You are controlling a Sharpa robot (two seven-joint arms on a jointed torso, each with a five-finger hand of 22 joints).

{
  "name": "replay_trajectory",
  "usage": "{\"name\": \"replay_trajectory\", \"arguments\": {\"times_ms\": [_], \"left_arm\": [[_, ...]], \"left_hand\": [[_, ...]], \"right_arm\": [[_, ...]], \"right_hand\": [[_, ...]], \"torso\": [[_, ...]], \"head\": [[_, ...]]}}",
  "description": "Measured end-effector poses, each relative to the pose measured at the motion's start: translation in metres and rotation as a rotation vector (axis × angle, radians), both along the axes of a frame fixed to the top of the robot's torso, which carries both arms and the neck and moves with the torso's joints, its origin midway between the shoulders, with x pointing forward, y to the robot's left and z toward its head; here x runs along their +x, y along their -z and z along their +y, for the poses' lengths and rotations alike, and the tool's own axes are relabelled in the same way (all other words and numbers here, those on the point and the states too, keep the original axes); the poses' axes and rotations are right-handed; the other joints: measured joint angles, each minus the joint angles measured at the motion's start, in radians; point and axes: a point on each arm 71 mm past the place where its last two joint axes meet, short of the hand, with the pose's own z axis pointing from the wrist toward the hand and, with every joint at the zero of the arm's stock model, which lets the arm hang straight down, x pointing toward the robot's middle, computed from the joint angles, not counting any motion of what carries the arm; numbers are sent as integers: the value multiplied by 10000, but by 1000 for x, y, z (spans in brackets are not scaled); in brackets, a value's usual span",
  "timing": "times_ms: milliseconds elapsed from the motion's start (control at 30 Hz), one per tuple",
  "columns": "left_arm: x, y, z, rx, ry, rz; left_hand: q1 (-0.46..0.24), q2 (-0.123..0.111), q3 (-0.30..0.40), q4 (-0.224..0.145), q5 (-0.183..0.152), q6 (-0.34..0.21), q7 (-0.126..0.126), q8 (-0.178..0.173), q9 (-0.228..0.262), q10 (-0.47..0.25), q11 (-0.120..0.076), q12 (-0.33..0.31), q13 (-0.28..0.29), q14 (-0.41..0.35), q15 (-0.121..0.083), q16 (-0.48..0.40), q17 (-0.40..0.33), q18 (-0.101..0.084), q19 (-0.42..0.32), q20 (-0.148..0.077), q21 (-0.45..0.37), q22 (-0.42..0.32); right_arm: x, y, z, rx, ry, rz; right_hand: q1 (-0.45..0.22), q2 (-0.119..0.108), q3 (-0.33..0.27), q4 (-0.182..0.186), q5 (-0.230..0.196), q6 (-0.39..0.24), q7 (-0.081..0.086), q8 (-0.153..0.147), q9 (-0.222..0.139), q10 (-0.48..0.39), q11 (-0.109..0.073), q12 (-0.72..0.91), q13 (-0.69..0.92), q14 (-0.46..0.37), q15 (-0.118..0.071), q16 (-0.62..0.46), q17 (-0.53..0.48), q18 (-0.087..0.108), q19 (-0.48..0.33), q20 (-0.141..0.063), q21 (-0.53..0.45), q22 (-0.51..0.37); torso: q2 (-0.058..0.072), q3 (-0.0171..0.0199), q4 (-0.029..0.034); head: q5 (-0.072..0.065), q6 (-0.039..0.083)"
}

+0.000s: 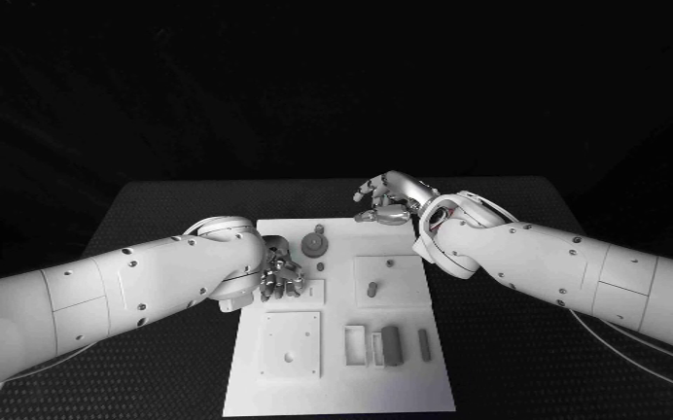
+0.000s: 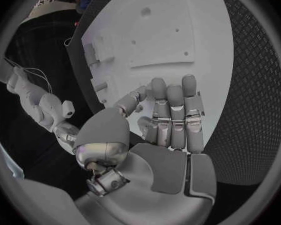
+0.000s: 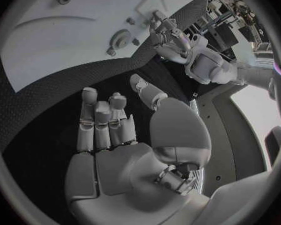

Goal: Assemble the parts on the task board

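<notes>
The left hand (image 1: 281, 274) is hovering over the task board (image 1: 421, 396) near its left edge, fingers closed on a part. The right hand (image 1: 393, 196) is hanging at the far edge of the board, open and empty. I judge that the step is setting the held part in place, so the left hand should be lowering slowly and pinching squarely. A round part with a knob (image 1: 314, 243) is lying just beside the left hand; flat bar-shaped parts (image 1: 390, 340) are lying near the front right corner. The board is looking smooth and matte, the table (image 1: 168, 208) finely textured.

White task board (image 1: 407, 381) mid-table, small parts (image 1: 391, 338) on it
</notes>
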Motion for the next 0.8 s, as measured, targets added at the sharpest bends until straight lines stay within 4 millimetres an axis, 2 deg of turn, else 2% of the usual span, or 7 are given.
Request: {"name": "replay_trajectory", "arguments": {"times_ms": [800], "left_arm": [[-1,1,1,-198,-179,-238]], "left_hand": [[0,0,16,42,9,11,11,-20,4,0,0,40,-28,-3,-3,70,-82,-1,-2,5,0,6]], "right_arm": [[0,1,0,12,-15,87]], "right_hand": [[1,-1,-28,-28,0,11,31,0,0,1,0,0,-8,-13,13,0,1,-60,-1,1,0,-2]], "torso": [[4,-1,-1]], "head": [[2,-23]]}}
